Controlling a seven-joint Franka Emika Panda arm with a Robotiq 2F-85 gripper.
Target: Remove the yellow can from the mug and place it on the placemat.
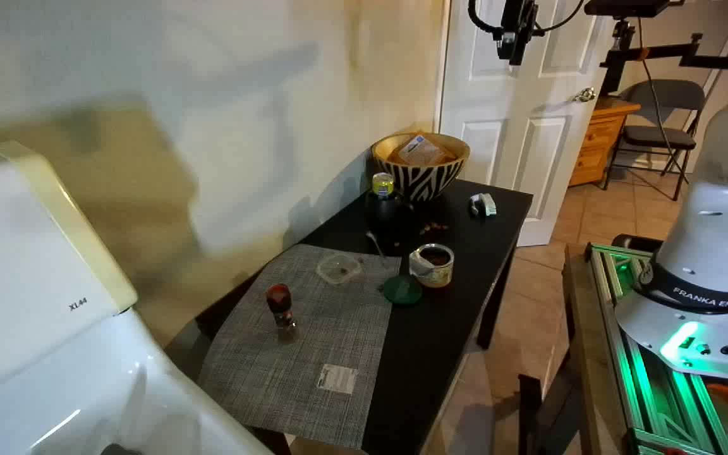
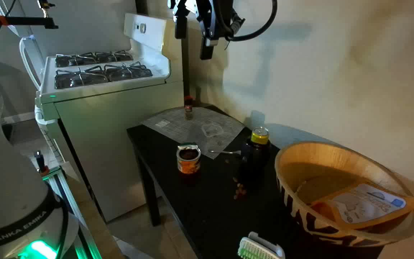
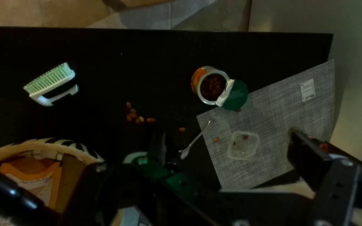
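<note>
The yellow can (image 1: 382, 184) stands upright in the mouth of the dark mug (image 1: 389, 215), its top above the rim. In an exterior view the can (image 2: 260, 136) shows its silver top, and the mug (image 2: 254, 156) nearly merges with the black table. The grey woven placemat (image 1: 313, 354) covers the table's other end; it also shows in the wrist view (image 3: 278, 116). My gripper (image 2: 193, 42) is open and empty, high above the table. In the wrist view the gripper (image 3: 228, 138) has its fingers wide apart; the can and mug are mostly hidden behind a finger there.
A zebra-striped bowl (image 2: 300, 212) with an orange bag stands close beside the mug. A nut tin (image 2: 189, 165) with a green lid (image 3: 236, 95), a spoon (image 3: 196, 141), loose nuts (image 3: 134, 115) and a brush (image 3: 50, 83) lie around. A red-topped jar (image 1: 280, 303) and clear container (image 1: 339, 269) are on the placemat.
</note>
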